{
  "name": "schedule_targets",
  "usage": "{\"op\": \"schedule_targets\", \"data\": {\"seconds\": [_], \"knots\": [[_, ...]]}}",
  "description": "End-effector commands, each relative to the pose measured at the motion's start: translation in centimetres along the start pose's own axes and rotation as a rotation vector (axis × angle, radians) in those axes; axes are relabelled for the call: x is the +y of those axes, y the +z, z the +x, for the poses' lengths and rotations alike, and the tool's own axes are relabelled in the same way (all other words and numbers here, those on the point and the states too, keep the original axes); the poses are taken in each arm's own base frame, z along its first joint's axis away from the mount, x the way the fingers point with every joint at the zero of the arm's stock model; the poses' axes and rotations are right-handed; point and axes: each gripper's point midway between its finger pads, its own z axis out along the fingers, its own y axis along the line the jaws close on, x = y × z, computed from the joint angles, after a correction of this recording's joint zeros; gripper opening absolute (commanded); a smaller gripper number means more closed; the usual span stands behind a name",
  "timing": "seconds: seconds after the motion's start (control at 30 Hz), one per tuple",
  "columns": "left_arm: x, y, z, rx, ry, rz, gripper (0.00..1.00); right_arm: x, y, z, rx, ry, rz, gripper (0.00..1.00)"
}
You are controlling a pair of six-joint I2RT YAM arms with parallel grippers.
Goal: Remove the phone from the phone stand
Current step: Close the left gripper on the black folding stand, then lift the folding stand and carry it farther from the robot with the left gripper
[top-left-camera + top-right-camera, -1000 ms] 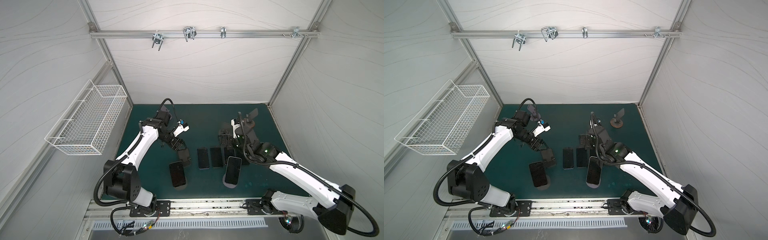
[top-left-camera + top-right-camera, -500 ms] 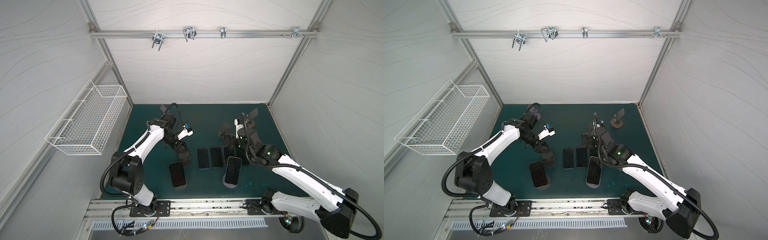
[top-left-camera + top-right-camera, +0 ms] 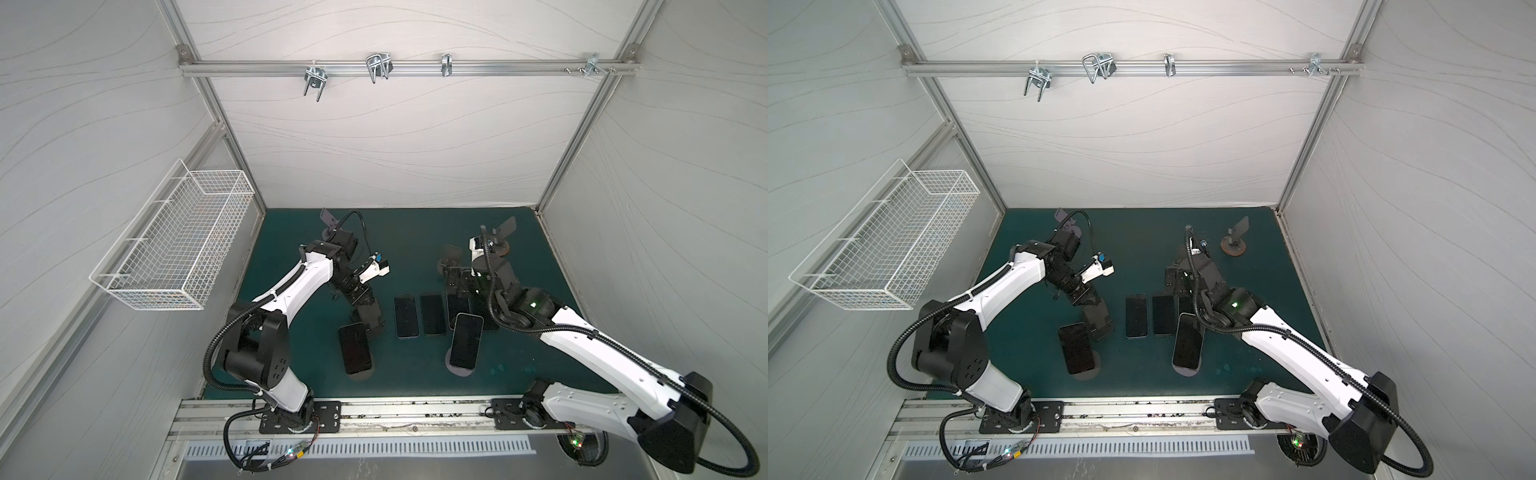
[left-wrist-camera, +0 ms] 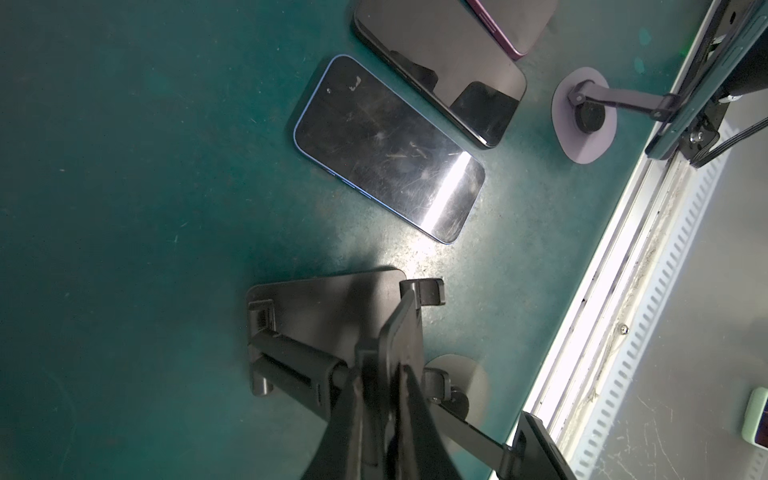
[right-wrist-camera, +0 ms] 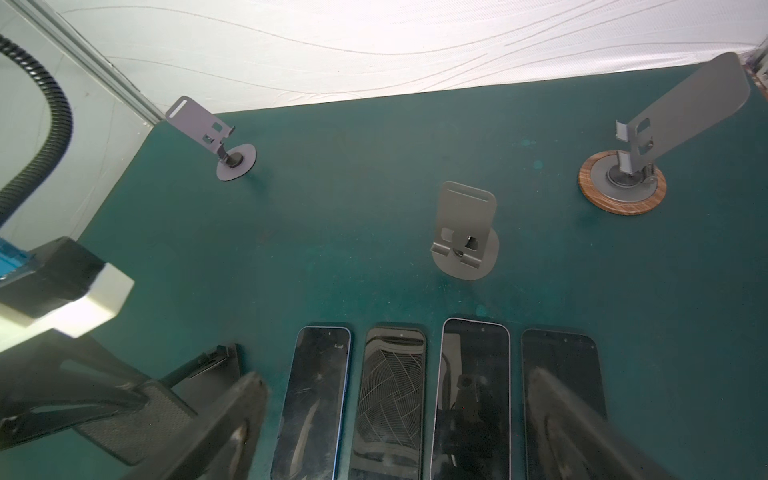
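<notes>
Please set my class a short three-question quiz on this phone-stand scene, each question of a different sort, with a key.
1. How many phones lie flat in a row on the green mat?
2. True or false: the right gripper is shut on a phone.
3. The left gripper is shut on: A) a phone, B) the black stand, C) nothing.
Key: 1) four; 2) false, it is open; 3) B.
</notes>
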Motion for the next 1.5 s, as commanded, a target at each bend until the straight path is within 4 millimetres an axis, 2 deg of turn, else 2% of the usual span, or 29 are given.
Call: {"op": "schedule_targets", "data": {"seconds": [0.0,0.13,0.2,0.47,0.6,0.87,1.07,1.2,1.47], "knots": [[-0.5,-0.1,-0.3,0.015,0.031,0.034,0.05,-1.2,-0.4,-0.1,-0.023,0.021,0.039,0.99],[-0.8,-1.4,-1.2,0.011,0.057,0.032,0.04,-1.5,-0.6,-0.2,-0.022,0.03,0.044,0.99],[-0.9,-2.1,-1.6,0.014,0.068,0.03,0.0,-1.9,-0.8,-0.1,-0.02,0.036,0.059,0.99],[-1.5,-4.2,-3.1,-0.018,0.104,0.012,0.0,-2.9,-1.4,0.1,-0.038,0.05,0.081,0.99],[-1.2,-5.5,-4.5,-0.05,0.11,-0.023,0.0,-3.0,-1.6,0.1,-0.036,0.052,0.077,0.99],[1.2,-7.2,-8.5,-0.137,0.052,-0.122,0.0,-3.3,-1.9,0.2,-0.031,0.066,0.091,0.99],[3.3,-7.3,-11.4,-0.186,0.014,-0.156,0.0,-4.0,-2.4,0.6,-0.028,0.069,0.105,0.99],[5.4,-7.6,-13.8,-0.223,-0.014,-0.211,0.0,-4.7,-2.7,1.1,-0.035,0.079,0.122,0.99],[8.3,-6.4,-17.5,-0.275,-0.058,-0.207,0.0,-5.3,-2.7,1.8,-0.017,0.084,0.149,0.99]]}}
